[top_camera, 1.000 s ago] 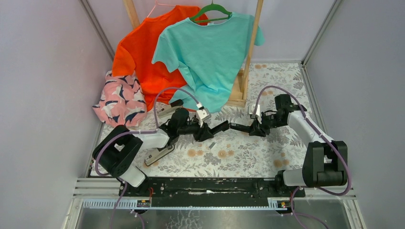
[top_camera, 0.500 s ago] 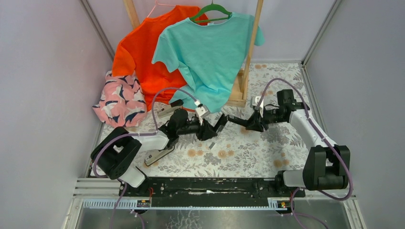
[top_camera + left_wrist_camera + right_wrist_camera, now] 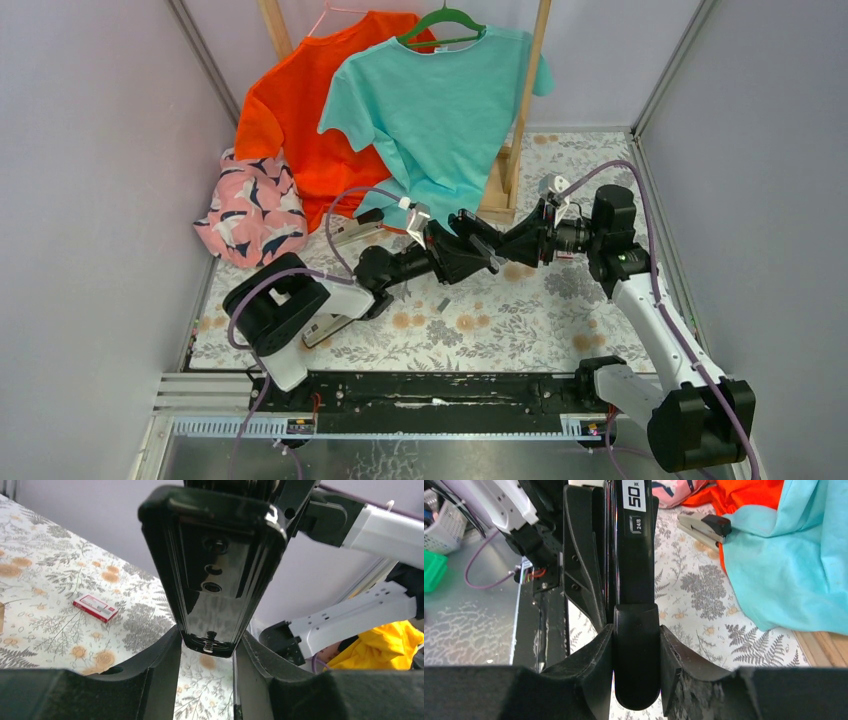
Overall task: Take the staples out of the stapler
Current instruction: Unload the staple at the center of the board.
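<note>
I have both claws clenched on 1 black stapler (image 3: 480, 240), held in the air above the floral table (image 3: 560, 320), between the 2 arms. The left gripper (image 3: 207, 647) pinches its base end, underside toward that camera. The right gripper (image 3: 636, 650) pinches the top arm, marked 50. Whether staples sit inside, I cannot tell. A small red-and-white box (image 3: 95, 608) lies on the table.
</note>
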`<state>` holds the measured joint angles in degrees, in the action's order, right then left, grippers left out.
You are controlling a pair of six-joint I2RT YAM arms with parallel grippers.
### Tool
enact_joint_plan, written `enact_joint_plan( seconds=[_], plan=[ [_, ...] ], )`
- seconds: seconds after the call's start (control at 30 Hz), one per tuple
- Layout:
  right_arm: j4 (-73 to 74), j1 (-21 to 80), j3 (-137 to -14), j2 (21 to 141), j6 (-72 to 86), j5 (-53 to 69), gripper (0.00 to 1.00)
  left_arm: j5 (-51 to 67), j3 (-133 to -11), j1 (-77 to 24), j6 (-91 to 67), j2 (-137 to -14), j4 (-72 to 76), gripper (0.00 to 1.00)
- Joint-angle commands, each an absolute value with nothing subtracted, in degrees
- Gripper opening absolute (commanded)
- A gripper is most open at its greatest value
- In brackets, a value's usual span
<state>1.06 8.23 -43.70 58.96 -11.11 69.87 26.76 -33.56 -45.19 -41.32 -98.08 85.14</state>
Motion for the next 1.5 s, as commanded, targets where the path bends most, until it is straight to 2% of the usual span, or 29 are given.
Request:
enact_joint_plan(
  seconds=[0.0, 0.17, 0.23, 0.37, 0.5, 0.8, 0.93, 1.13, 1.33, 1.47],
  plan=[
    [-11.7, 9.1, -44.2, 57.0, 2.4, 73.5, 0.00, 21.6, -34.3, -45.8, -44.4, -96.6, 91.8, 0.35],
    [-19.6, 9.1, -42.4, 55.4, 10.4, 73.5, 0.00, 19.4, -29.6, -45.8, -42.9, -94.5, 91.9, 0.68],
    [-19.2, 9.1, -42.5, 54.8, 10.5, 73.0, 0.00, 17.7, -26.9, -45.8, -41.5, -93.2, 92.0, 0.76],
    [-19.2, 8.7, -42.3, 54.2, 11.0, 72.1, 0.00, 15.7, -22.0, -45.8, -39.3, -90.5, 92.0, 0.84],
    [-17.5, 6.9, -42.2, 53.8, 9.9, 70.8, 0.00, 13.9, -17.1, -45.8, -37.9, -88.0, 92.0, 0.86],
    [3.4, 5.0, -46.7, 57.4, -11.2, 60.2, 0.00, 9.4, -7.6, -45.7, -32.9, -81.7, 91.9, 0.86],
    [7.5, 4.0, -48.7, 60.8, -18.7, 52.9, 0.00, 8.8, -5.7, -45.6, -29.7, -76.8, 90.2, 0.86],
    [2.9, 0.9, -48.5, 64.7, -21.0, 42.3, 0.00, 8.3, -5.1, -45.7, -26.3, -67.2, 78.1, 0.87],
    [-7.6, 0.5, -46.5, 68.4, -18.7, 31.2, 0.00, 5.5, -2.4, -45.5, -23.7, -56.4, 69.5, 0.95],
    [-14.5, 0.5, -46.0, 72.0, -17.9, 24.7, 0.00, 4.6, -1.6, -45.4, -22.3, -50.2, 64.2, 0.97]
  ],
)
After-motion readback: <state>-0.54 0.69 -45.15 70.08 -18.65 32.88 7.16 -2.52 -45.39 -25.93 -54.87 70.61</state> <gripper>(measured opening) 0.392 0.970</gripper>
